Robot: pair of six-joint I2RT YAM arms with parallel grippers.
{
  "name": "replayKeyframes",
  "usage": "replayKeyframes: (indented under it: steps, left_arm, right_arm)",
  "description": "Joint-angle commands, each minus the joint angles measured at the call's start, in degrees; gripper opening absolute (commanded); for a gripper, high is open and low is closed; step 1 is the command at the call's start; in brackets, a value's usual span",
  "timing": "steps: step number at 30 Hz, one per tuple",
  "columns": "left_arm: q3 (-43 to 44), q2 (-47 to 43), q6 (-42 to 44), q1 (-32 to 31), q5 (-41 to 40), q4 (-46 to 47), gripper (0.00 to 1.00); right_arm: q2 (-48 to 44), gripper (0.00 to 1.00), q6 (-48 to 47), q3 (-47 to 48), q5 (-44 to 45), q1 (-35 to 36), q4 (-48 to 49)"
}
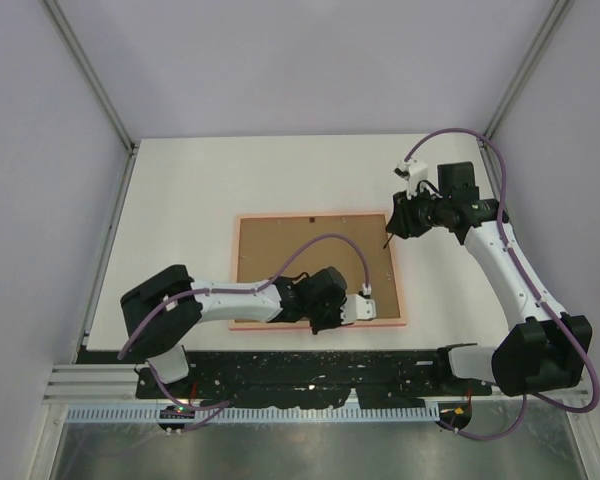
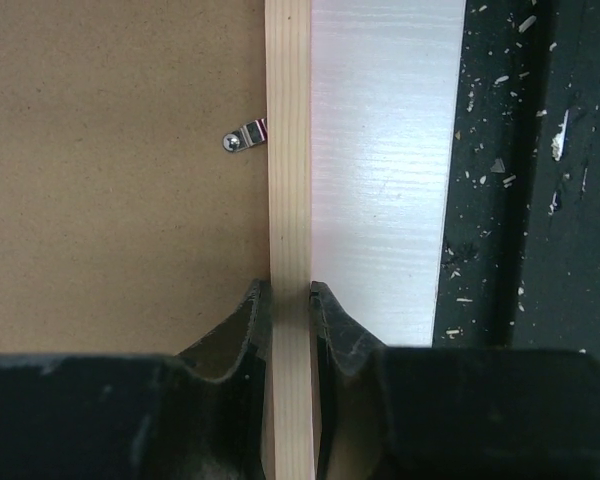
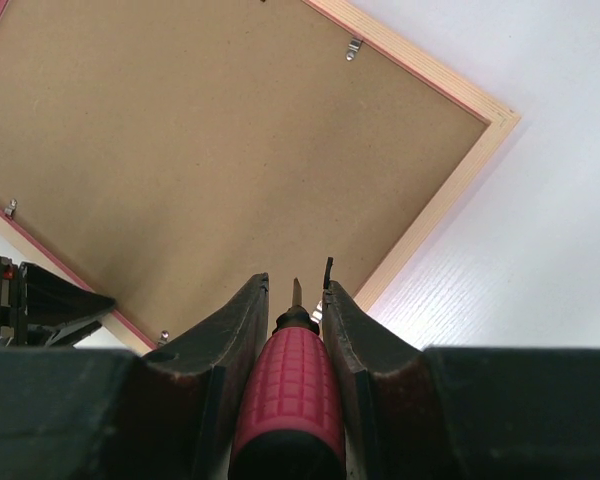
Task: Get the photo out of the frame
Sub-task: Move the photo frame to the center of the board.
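Pink frame (image 1: 280,250) lies face-down mid-table (image 1: 180,190), brown backing (image 3: 210,150) up, photo unseen. L gripper (image 2: 290,290) pinches its near rail twd the right corner. R gripper (image 3: 296,285) clamps a screwdriver (image 3: 288,390), tip over the right edge. Turn clip (image 2: 245,137) sits against the near rail. Bare table lies far and left.

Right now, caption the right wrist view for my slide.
Right gripper clamps a red-handled tool, tip above the brown back of the frame.

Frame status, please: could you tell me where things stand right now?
Left gripper shut on frame rail. Right gripper shut on screwdriver. Frame face down, backing board in, photo hidden.
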Motion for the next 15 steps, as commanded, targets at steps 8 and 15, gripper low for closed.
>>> replayKeyframes:
  steps: [8,15]
  left_arm:
    - [-2.7,-2.0,2.7,-1.9,6.5,-2.8,0.00]
    - [-2.2,-2.1,3.2,-1.9,5.4,-3.3,0.19]
  right_arm:
    - [-1.1,0.08,0.4,-0.2,-1.7,-0.8,2.4]
    - [-1.0,0.08,0.5,-0.4,-1.8,-1.0,2.4]
